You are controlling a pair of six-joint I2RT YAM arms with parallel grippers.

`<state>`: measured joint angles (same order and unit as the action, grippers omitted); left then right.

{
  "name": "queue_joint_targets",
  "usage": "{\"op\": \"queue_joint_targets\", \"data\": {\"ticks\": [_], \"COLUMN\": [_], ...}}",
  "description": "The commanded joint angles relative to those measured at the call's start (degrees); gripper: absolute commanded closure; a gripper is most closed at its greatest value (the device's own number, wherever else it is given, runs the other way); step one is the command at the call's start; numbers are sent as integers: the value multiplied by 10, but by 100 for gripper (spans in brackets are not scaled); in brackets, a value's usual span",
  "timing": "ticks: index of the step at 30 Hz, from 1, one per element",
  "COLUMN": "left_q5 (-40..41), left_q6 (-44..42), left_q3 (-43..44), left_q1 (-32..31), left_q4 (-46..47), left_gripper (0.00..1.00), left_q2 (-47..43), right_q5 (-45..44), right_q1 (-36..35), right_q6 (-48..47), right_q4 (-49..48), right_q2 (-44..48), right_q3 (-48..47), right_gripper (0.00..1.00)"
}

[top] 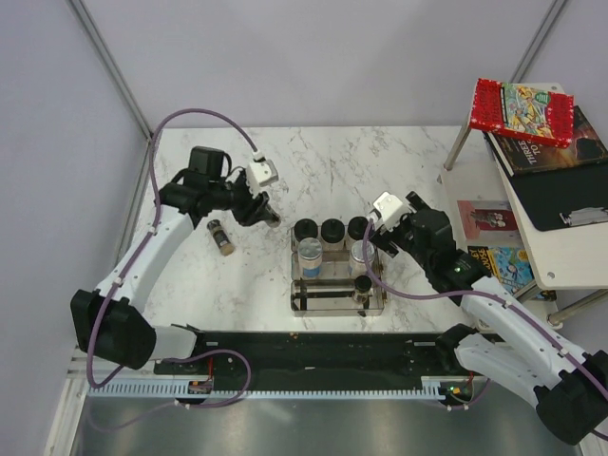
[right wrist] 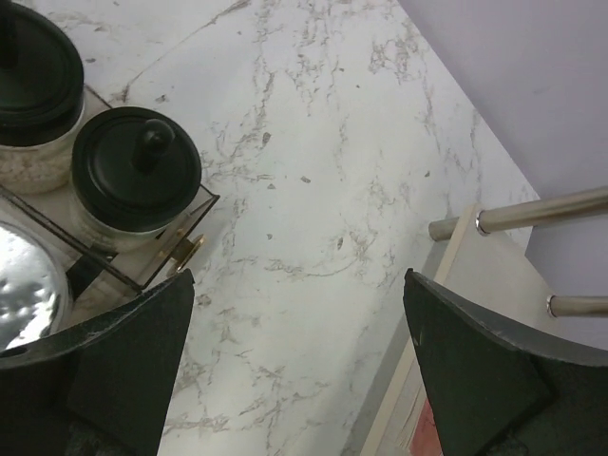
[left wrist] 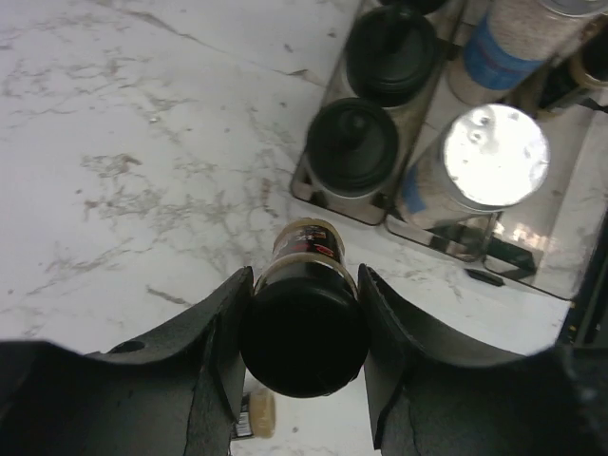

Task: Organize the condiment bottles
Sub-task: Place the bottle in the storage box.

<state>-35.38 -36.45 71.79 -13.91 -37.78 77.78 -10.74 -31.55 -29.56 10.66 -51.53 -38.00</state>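
Three black-lidded jars [top: 332,231] fill the back row of the rack [top: 323,302]. Two silver-capped bottles [top: 311,253] stand in the middle row, and one spice bottle [top: 362,283] stands upright at the front right. The left gripper [top: 269,214] sits just beside the rack's back left corner. Its jaws are clamped on the body of a second spice bottle [left wrist: 304,328], whose dark cap faces the wrist camera. A third spice bottle [top: 221,237] lies on its side on the marble table [top: 399,161], left of the rack. The right gripper [right wrist: 299,351] hovers by the rack's back right corner with its jaws spread wide, holding nothing.
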Motion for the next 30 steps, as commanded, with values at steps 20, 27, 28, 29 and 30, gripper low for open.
{"op": "queue_joint_targets", "data": {"ticks": [20, 27, 28, 29, 30], "left_q5": [-117, -70, -50, -37, -24], "left_q6": [-82, -60, -57, -49, -47], "left_q3": [-95, -104, -104, -102, -100], "left_q1": [-190, -298, -310, -333, -345], "left_q4": [-151, -127, -111, -103, -94], "left_gripper": [80, 82, 82, 82, 82], "left_q2": [-124, -88, -78, -71, -64], "right_q5": [-36, -37, -36, -37, -37], "right_q1": [25, 28, 30, 30, 32], "right_q6": [16, 15, 15, 15, 15], "right_q4": [-45, -45, -45, -45, -45], "right_q2": [7, 7, 7, 6, 7], "right_q3": [8, 9, 9, 9, 9], "right_gripper": [2, 2, 2, 2, 2]}}
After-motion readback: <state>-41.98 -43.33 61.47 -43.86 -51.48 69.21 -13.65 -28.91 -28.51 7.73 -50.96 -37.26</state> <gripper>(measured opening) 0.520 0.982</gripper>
